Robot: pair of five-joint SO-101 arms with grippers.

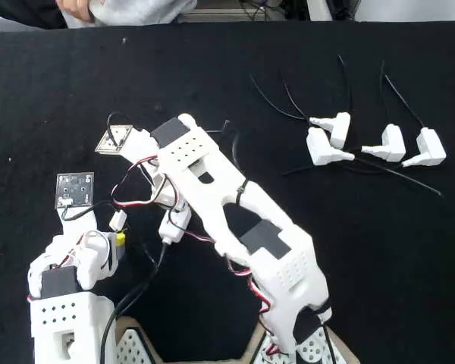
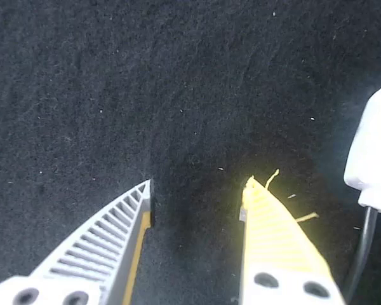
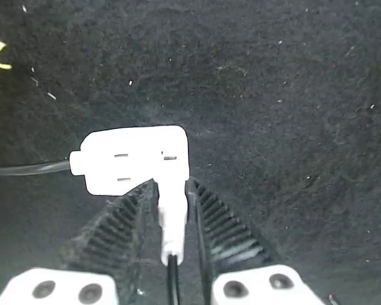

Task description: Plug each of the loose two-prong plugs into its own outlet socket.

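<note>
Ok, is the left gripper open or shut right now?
Open. The left gripper has its fingertips apart, with just bare table between them.

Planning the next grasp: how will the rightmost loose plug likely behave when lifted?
The rightmost plug looks like small moulded plastic, so it is probably light and rigid when gripped. Its thin black cord lies slack across the cloth, so it will likely trail limply and could snag the neighbouring plug.
</note>
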